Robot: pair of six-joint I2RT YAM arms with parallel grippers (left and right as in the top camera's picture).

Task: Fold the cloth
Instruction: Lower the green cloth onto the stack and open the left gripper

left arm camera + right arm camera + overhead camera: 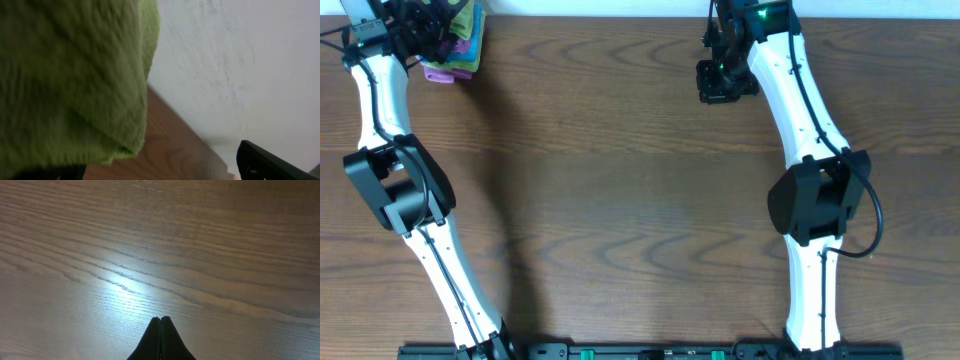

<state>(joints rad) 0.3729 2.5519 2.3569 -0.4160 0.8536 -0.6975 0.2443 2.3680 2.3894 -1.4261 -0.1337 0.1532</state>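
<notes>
The lime-green cloth (470, 20) lies on top of a stack at the table's far left corner. In the left wrist view it fills the left half (70, 80), very close to the camera, its folded edge hanging over the wood. My left gripper (425, 30) is at the stack. Its fingers (155, 170) are wide apart, one dark tip at the lower right and one under the cloth at the lower left. My right gripper (725, 85) hovers over bare wood at the far middle right, and its fingers (161, 321) are pressed together and empty.
Under the green cloth lie a blue folded cloth (472, 45) and a purple folded cloth (445, 72). The brown wooden table (620, 180) ends at a white wall (240, 65) just behind the stack.
</notes>
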